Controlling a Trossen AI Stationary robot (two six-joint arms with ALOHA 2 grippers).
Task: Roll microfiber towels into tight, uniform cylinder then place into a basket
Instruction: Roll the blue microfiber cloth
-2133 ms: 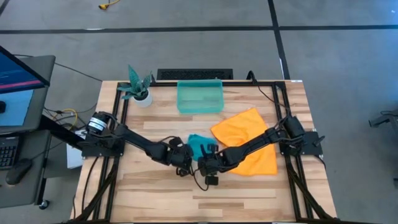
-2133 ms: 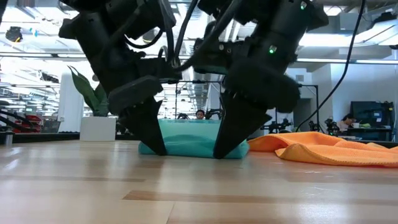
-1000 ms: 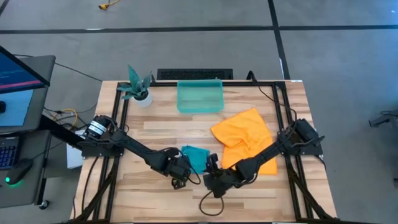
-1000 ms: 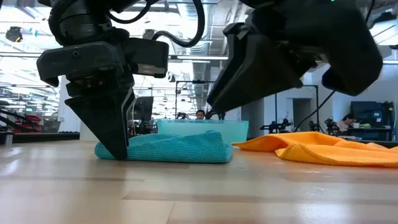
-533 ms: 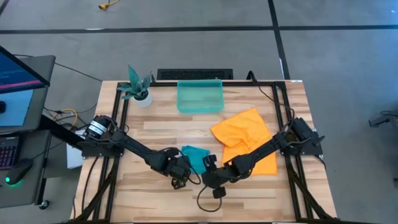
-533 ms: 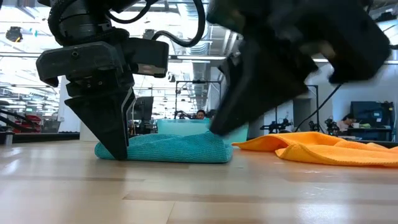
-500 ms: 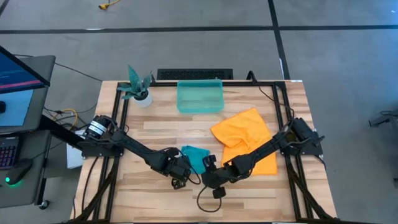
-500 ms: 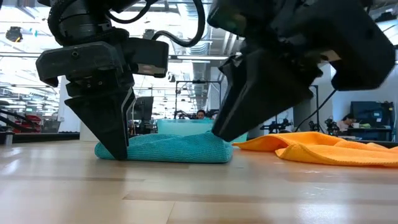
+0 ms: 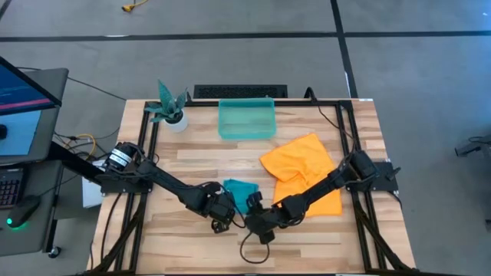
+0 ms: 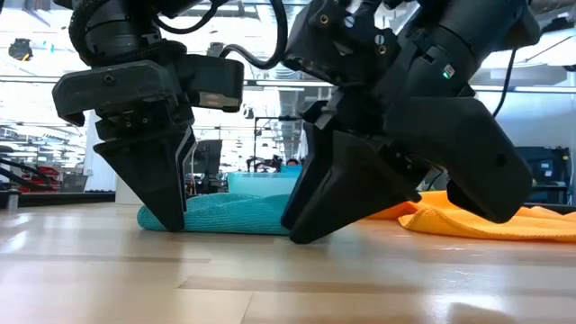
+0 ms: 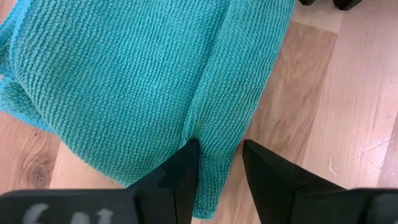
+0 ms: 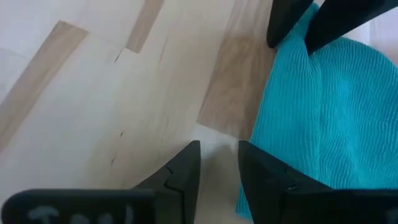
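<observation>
Down on the wooden table (image 9: 192, 238), near its middle and toward the front edge: the teal towel (image 9: 241, 194), folded into a thick, flattish bundle, not yet a tight cylinder. Pinched at one end by the left gripper (image 9: 227, 210), fingers (image 11: 180, 177) clamped on a raised fold of the teal cloth, tips pressed right down to the wood in the low view (image 10: 171, 216). At the other end, the right gripper (image 9: 254, 205), lowered to the table just beside the bundle's edge; fingers (image 12: 186, 171) a little apart with only bare wood showing between them, teal cloth alongside one finger, nothing gripped. From table height, the right gripper (image 10: 301, 229) hiding that end of the teal towel (image 10: 234, 214).

Spread loose and rumpled to the right of the bundle: the orange-yellow towel (image 9: 303, 165), partly under the right arm, its crumpled edge showing low behind the gripper (image 10: 504, 220). Well apart at the back of the table, the translucent teal basket (image 9: 246, 134), nothing seen inside. Beside it toward the left corner, a white pot with a teal plant (image 9: 170, 107). Off the table on the left, a monitor (image 9: 23, 77) on a stand
</observation>
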